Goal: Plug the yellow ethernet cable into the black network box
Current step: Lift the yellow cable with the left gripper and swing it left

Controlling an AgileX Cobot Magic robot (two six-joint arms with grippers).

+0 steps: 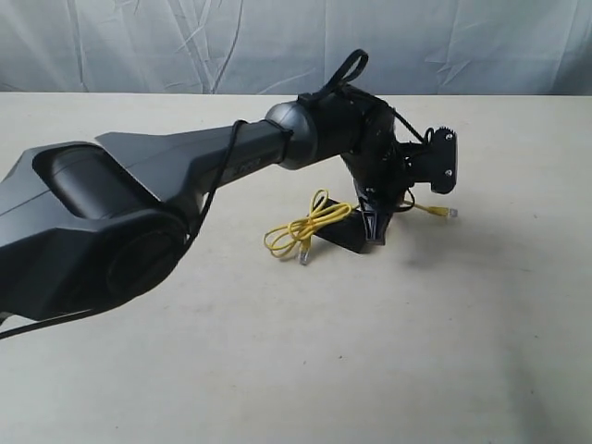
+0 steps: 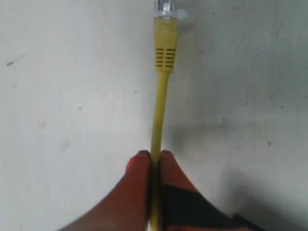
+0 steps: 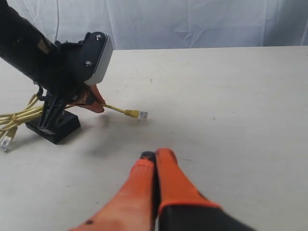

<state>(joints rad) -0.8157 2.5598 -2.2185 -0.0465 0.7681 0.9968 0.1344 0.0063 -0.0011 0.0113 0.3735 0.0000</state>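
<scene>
**Hazards from this position**

- The left pincer grips the yellow ethernet cable on its round cord, behind the boot, not on the plug itself. Expect the cord to twist or slide between the pads, so the plug may reach the port rotated or drooping.
- In the right wrist view the plug points away from the black network box. You will probably have to swing it round. The looped bundle lies just beside the box and may drag or snag.
- Nothing holds the box. It is likely light, and insertion force may push it across the tabletop.
- The ports are not visible in any view. Confirm which side carries them before approaching.

**Pincer state**

- Left: closed fully onto the cord, with the plug end projecting ahead of the tips. You cannot tell whether the plug touches the tabletop.
- Right pincer: fingers pressed together with nothing between them. It hovers over bare tabletop, well apart from the box and the cable.

**Location**

The box rests on the tabletop below the left arm's wrist.
</scene>
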